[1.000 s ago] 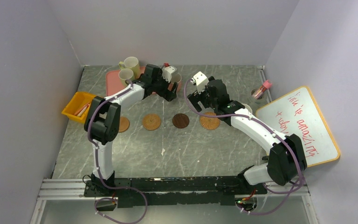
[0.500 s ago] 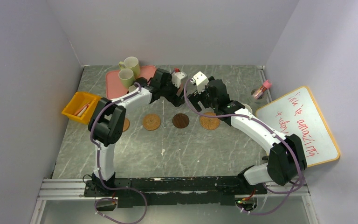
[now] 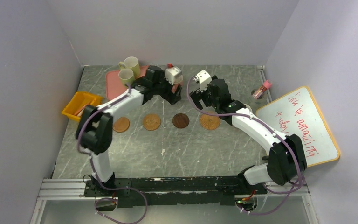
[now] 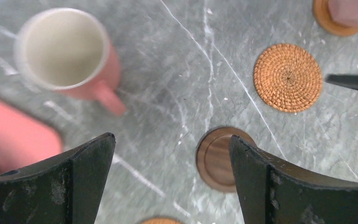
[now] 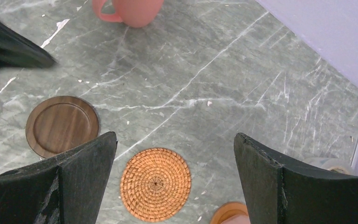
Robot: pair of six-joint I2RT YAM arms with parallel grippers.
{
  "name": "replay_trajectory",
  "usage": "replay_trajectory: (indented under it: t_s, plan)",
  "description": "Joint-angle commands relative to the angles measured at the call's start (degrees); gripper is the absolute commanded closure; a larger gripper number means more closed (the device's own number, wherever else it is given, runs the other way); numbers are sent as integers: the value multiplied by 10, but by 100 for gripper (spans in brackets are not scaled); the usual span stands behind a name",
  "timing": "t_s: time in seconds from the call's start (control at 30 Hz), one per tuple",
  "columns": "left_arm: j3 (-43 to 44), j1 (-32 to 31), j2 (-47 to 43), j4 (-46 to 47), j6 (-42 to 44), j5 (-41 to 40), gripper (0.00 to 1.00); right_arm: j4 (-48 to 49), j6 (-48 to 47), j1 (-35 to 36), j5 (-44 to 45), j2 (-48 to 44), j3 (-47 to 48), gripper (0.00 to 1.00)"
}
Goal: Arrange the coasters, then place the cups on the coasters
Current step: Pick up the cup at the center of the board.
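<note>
The coasters (image 3: 151, 122) look done. Four lie in a row across the middle of the surface (image 3: 191, 154), each a little apart from the next. From the left they are a plain one, a woven one, the dark coaster (image 3: 181, 120) and another woven one. The wrist views show a fifth coaster (image 4: 325, 22) just past the right end of the row. That makes five.

The cups are only just begun, I think. A pink thing (image 4: 352, 8) stands on the fifth coaster. Only a bit of it shows, but it looks like a cup. A pink cup (image 4: 65, 51) stands upright on the bare surface behind the row, beside the tray (image 3: 114, 86). Two green cups (image 3: 131, 64) stand close together at the back of the tray. So I can count four cups. I cannot see a black one; the left arm may hide it.

So one cup seems to be in place, and the four coasters in the row are bare. The other cups have yet to go on them.

The left tool (image 4: 170, 144) hangs over the surface between the pink cup and the dark coaster. Its fingers are wide apart with nothing in them. The right tool (image 5: 175, 140) hangs over the woven coaster at the right of the row, and it is wide apart and empty too
</note>
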Motion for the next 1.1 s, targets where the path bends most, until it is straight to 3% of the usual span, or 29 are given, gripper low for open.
replay_trajectory:
  t_s: [0.0,0.23,0.4,0.53,0.7,1.07]
  plan:
    - [-60,58,-163,58,-17,-25,3,51,34,-1,13,-1,7,0]
    - [-203,228,-322,73,-9,-56,4,48,82,7,59,129,113,0]
    - [-298,362,-400,71,-14,-23,4,45,105,40,85,238,224,0]
    - [-384,431,-454,98,-9,4,4,22,126,65,95,313,320,0]
    - [-453,485,-459,147,-27,31,4,2,151,79,103,380,391,0]
    - [-465,524,-445,164,-50,95,4,-18,179,82,154,462,441,0]
